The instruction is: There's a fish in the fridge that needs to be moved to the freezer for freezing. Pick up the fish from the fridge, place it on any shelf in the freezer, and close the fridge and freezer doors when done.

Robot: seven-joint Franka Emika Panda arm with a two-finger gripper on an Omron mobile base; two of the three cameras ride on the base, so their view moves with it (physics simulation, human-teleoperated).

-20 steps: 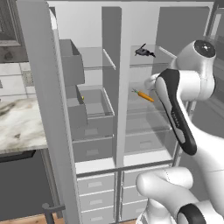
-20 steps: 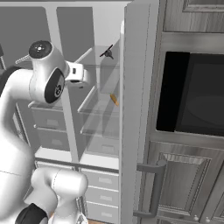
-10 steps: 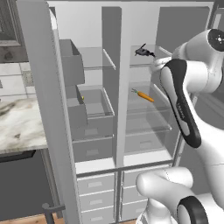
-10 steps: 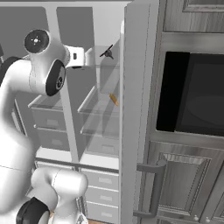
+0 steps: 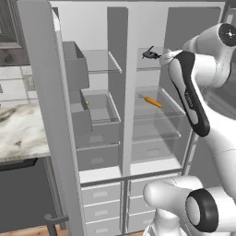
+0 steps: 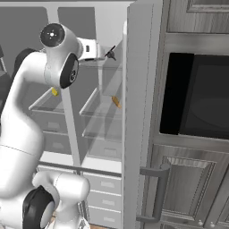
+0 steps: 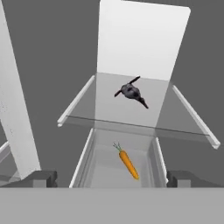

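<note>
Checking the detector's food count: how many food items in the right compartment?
2. The fish lies on the upper glass shelf; the carrot lies on the shelf below it. Drawers lower down may hide more.

White glossy arm point(image 5: 216, 133), rounded links, black joint caps, dark inset panel along forearm.

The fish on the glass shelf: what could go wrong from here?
1. The fish is small with thin pointed ends; the open fingers might push it backward on the shelf.
2. A carrot lies on the shelf below; descending too low could target it instead.
</note>
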